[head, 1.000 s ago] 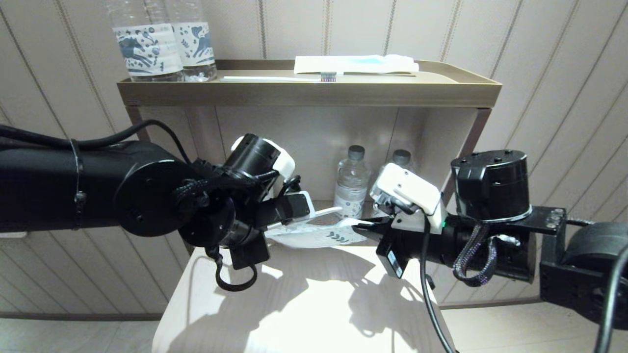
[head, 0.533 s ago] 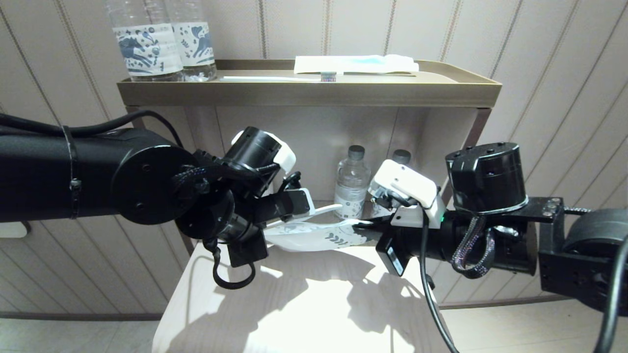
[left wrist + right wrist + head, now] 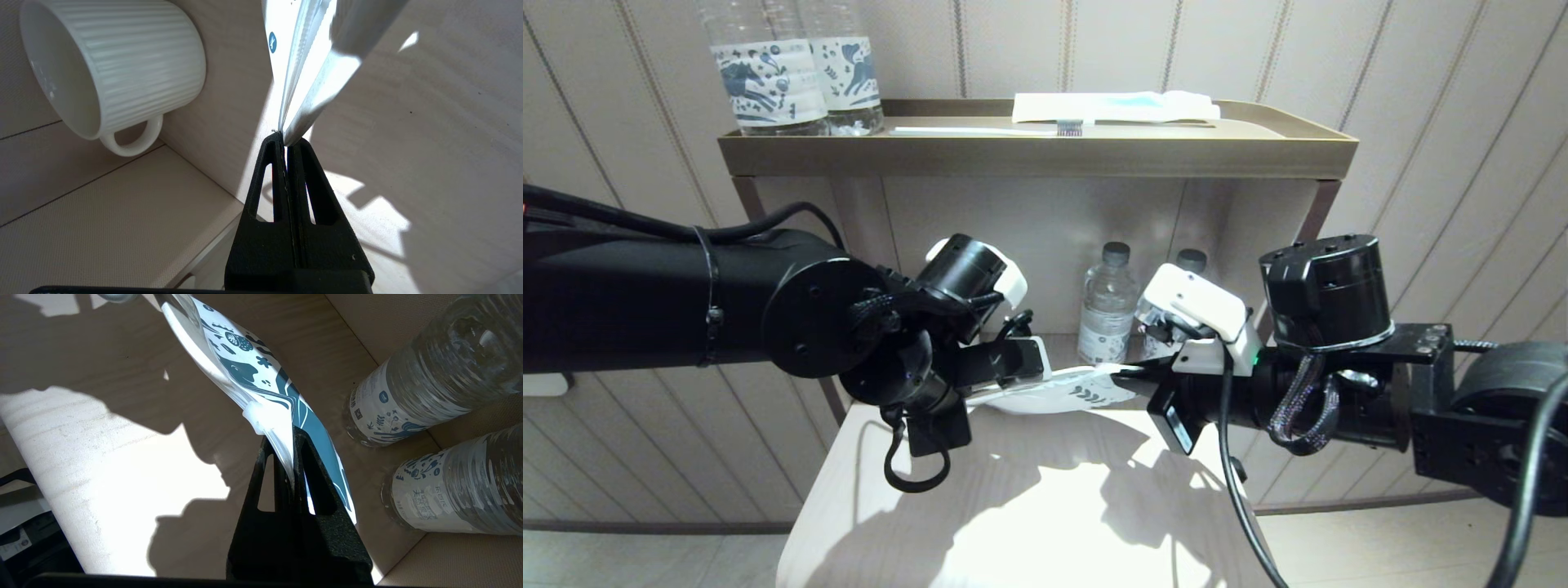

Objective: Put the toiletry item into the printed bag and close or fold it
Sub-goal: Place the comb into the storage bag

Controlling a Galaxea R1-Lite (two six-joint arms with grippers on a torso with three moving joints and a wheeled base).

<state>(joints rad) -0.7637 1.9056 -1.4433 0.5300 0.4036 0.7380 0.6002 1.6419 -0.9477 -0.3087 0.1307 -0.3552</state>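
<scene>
We are holding the printed bag [image 3: 1066, 394], a flat white half-clear plastic zip pouch with dark-blue leaf print, in the air in the middle of the head view, just above the pale wooden table top [image 3: 1029, 506]. Our left gripper [image 3: 287, 141] is pinching one plain end of the pouch with fingers fully closed. Our right gripper [image 3: 291, 457] is pinching the printed end, also fully closed, just beside the white slider [image 3: 255, 416]. The pouch is sagging a little between the two grippers.

We are judging that the task is only in its early part. The bag is lifted and stretched, but we cannot tell if something is inside it. A white and blue toothbrush packet [image 3: 1115, 106] and a thin white toothbrush [image 3: 988, 129] are lying on the brown tray [image 3: 1037, 155] on top of the shelf, at the upper centre of the head view. So the putting in and the closing seem not yet done
</scene>
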